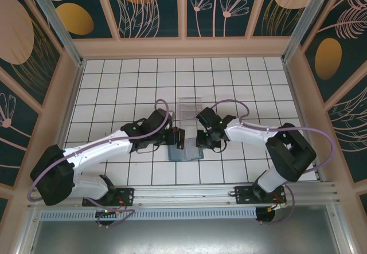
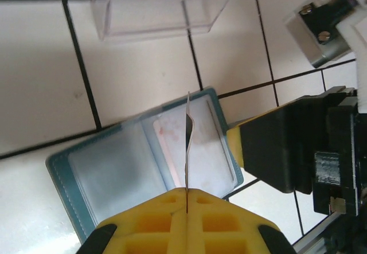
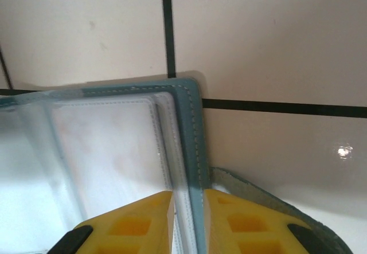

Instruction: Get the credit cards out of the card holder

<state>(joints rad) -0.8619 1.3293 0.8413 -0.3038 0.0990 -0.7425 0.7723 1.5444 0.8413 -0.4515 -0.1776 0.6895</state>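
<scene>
The teal-blue card holder (image 1: 184, 152) lies open on the tiles between both grippers. In the left wrist view its grey-blue inside (image 2: 114, 168) faces up, with a pale credit card (image 2: 209, 151) still behind the clear pocket. My left gripper (image 2: 187, 192) is shut on another thin credit card (image 2: 187, 139), seen edge-on and standing upright above the holder. My right gripper (image 3: 189, 199) is part open over the card holder's stitched edge (image 3: 195, 128); a pocket with a pale card (image 3: 109, 145) lies just left of it. A strap tab (image 3: 275, 199) pokes out beside the right finger.
A clear plastic tray (image 1: 190, 108) stands just beyond the card holder, close ahead of the left gripper (image 1: 178, 138). The right gripper (image 1: 202, 139) and its black finger mount (image 2: 281, 145) crowd the holder's right side. White tiled floor (image 1: 114, 82) surrounds them, with walls on three sides.
</scene>
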